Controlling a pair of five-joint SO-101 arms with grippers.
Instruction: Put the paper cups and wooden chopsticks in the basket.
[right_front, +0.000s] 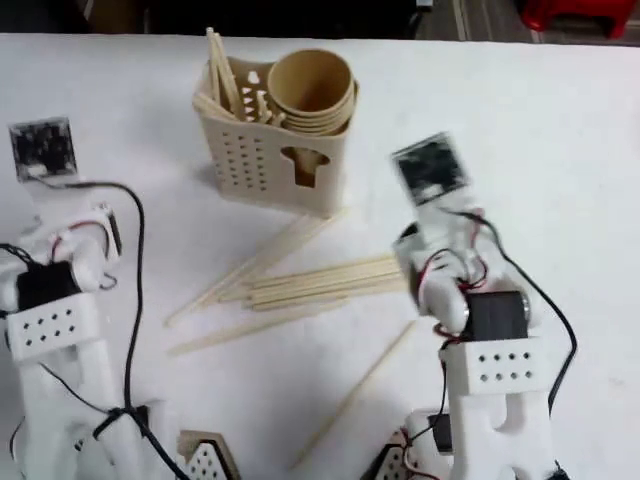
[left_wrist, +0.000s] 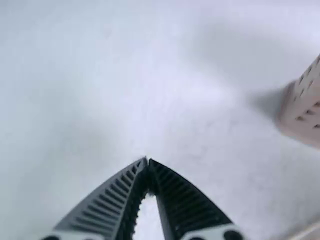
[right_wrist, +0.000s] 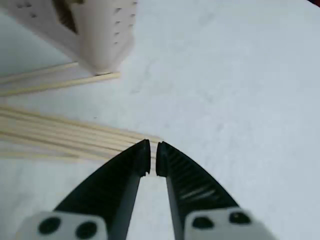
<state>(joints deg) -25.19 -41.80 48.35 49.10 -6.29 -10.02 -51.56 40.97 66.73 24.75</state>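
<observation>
1 basket (right_front: 250, 165), 1 cup stack (right_front: 312, 85), approx 9 loose chopsticks (right_front: 320, 282), few more in basket.

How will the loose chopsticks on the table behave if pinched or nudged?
The chopsticks look thin, straight and wooden, so probably stiff and very light. Lying flat in a loose bundle on the table, one pinch may lift several or scatter neighbours. A nudge would likely slide or pivot them; the one nearest the basket could jam against it.
</observation>
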